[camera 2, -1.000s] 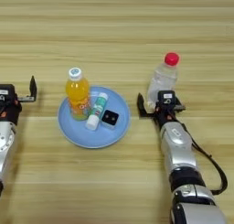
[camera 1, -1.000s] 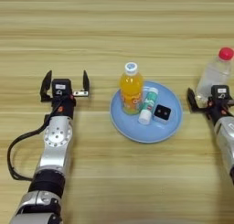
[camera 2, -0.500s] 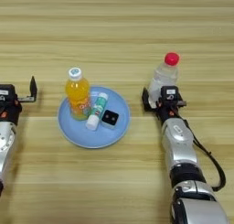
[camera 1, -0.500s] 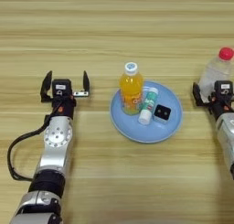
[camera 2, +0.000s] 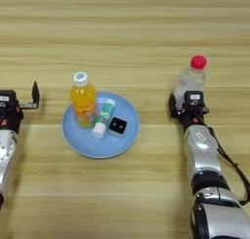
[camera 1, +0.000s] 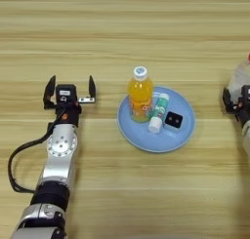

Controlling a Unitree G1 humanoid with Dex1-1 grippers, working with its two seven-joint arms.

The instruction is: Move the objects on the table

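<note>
In the left eye view your left claw point(camera 1: 69, 88) is held still above the worktop point(camera 1: 122, 33), its two black fingers spread wide with nothing between them, well apart from the blue plate point(camera 1: 141, 138). On that plate the orange-drink bottle point(camera 1: 139, 95) stands upright at the left. The teal-and-white tube point(camera 1: 158, 112) lies tilted just beside it, and the small black block point(camera 1: 174, 120) rests close against the tube's right side. If you send this claw in from the left, you meet the orange bottle first. It is tall and narrow, so a glancing finger would likely tip it onto the tube and block. The plate may also slide if you push instead of lifting.

In the right eye view your right claw point(camera 2: 188, 106) is set around the base of a clear bottle with a red cap point(camera 2: 191, 78), which stands on the worktop well right of the plate. The fingers hug its lower body, and I read it as gripped, though one finger is hidden. The hold looks low on a tall, light bottle. Lift or swing quickly and it could pivot in the fingers or slip out. Carry it leftward at low height and you risk clipping the plate rim or the orange bottle.
</note>
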